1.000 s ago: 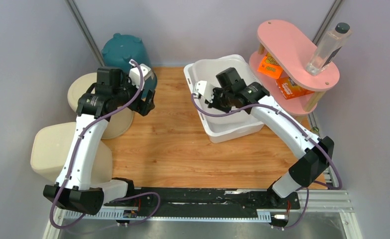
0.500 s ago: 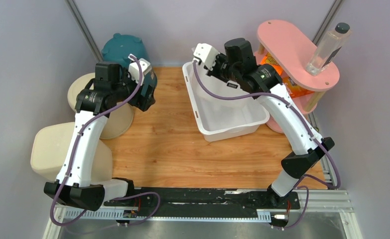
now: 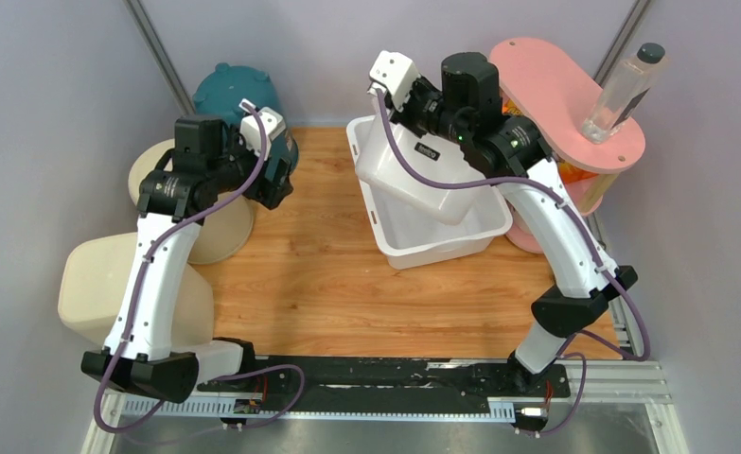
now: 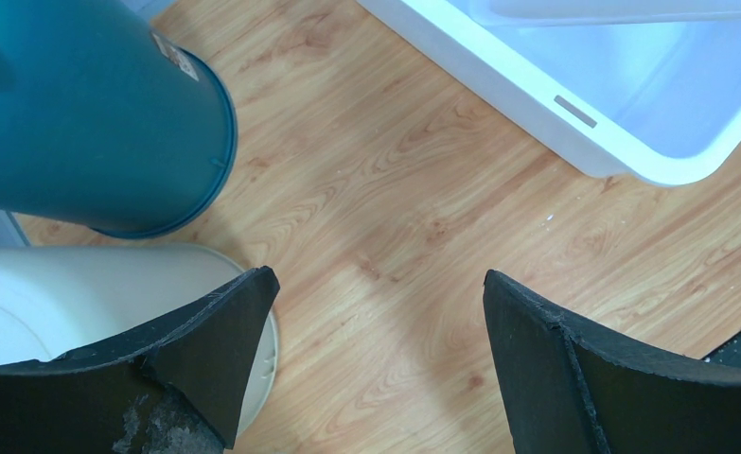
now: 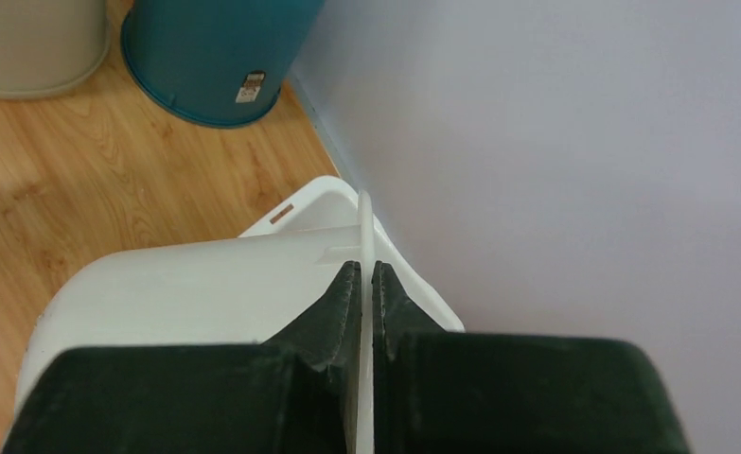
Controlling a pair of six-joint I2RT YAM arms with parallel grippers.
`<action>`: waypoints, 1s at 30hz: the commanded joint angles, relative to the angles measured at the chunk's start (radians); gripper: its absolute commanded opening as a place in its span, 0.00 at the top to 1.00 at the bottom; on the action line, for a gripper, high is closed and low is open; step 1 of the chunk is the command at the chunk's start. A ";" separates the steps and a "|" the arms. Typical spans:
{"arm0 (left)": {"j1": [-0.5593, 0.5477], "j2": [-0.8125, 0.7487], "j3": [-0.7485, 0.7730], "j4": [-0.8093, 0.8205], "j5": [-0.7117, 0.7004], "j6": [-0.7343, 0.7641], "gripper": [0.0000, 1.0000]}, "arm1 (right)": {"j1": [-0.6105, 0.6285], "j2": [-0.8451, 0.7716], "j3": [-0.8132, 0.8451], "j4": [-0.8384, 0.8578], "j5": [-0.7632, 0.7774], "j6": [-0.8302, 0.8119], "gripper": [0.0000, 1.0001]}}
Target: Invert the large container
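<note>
Two white containers were nested. My right gripper (image 3: pixel 421 115) is shut on the rim of the inner white container (image 3: pixel 423 170) and holds it lifted and tilted, its underside facing up and left. In the right wrist view the fingers (image 5: pixel 345 293) pinch that thin rim (image 5: pixel 364 222), with the container's body (image 5: pixel 186 293) to the left. The larger white tub (image 3: pixel 442 241) rests upright on the wooden table below it and also shows in the left wrist view (image 4: pixel 537 113). My left gripper (image 3: pixel 276 184) is open and empty above bare wood (image 4: pixel 380 312).
An upside-down teal bin (image 3: pixel 238 99) stands at the back left. A beige round container (image 3: pixel 191 208) and a beige square one (image 3: pixel 106 293) sit to the left. A pink two-tier shelf (image 3: pixel 565 90) with a clear bottle (image 3: pixel 626 85) stands at the right, close to my right arm.
My right gripper has closed on the inner container's rim, lifted it out of the tub and tipped it toward the back wall. The left arm has drawn slightly back.
</note>
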 commanded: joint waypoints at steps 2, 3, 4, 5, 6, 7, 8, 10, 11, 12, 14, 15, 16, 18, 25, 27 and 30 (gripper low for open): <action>0.005 -0.054 0.024 -0.010 -0.029 0.025 0.08 | 0.026 0.009 0.136 0.210 -0.093 0.059 1.00; 0.005 -0.058 0.020 -0.011 -0.031 0.025 0.08 | 0.028 0.011 0.133 0.223 -0.096 0.058 1.00; 0.005 -0.061 0.014 -0.010 -0.031 0.024 0.08 | 0.028 0.012 0.123 0.228 -0.097 0.059 1.00; 0.005 -0.064 0.011 -0.011 -0.029 0.024 0.08 | 0.027 0.011 0.104 0.231 -0.094 0.055 1.00; 0.005 -0.066 0.007 -0.010 -0.028 0.022 0.08 | 0.026 0.006 0.071 0.232 -0.091 0.054 1.00; 0.005 -0.066 0.006 -0.010 -0.025 0.021 0.08 | 0.022 -0.002 0.030 0.235 -0.092 0.058 1.00; 0.005 -0.066 0.008 -0.009 -0.024 0.020 0.08 | 0.016 -0.010 -0.004 0.238 -0.095 0.067 1.00; 0.005 -0.064 0.015 -0.009 -0.023 0.020 0.08 | 0.013 -0.014 -0.036 0.243 -0.100 0.092 1.00; 0.005 -0.064 0.016 -0.008 -0.025 0.019 0.08 | 0.013 -0.011 -0.028 0.246 -0.105 0.103 1.00; 0.005 -0.063 0.020 -0.007 -0.024 0.019 0.08 | 0.013 -0.004 -0.007 0.252 -0.107 0.112 1.00; 0.005 -0.065 0.018 -0.001 -0.027 0.016 0.08 | 0.012 0.022 0.065 0.261 -0.107 0.126 1.00; 0.005 -0.066 0.014 0.001 -0.028 0.013 0.08 | 0.014 0.040 0.105 0.262 -0.104 0.131 1.00; 0.005 -0.070 0.012 0.002 -0.027 0.012 0.08 | 0.014 0.055 0.142 0.263 -0.102 0.131 1.00; 0.004 -0.078 0.006 0.000 -0.023 0.011 0.08 | 0.016 0.073 0.193 0.270 -0.110 0.134 1.00; 0.005 -0.108 -0.027 0.001 -0.036 0.023 0.08 | 0.040 0.028 0.020 0.283 -0.040 0.187 0.86; 0.004 -0.111 -0.035 0.005 -0.035 0.023 0.08 | 0.040 0.006 -0.081 0.250 -0.012 0.281 0.41; 0.004 -0.111 -0.043 0.004 -0.037 0.023 0.08 | 0.039 -0.017 -0.194 0.229 0.020 0.386 0.07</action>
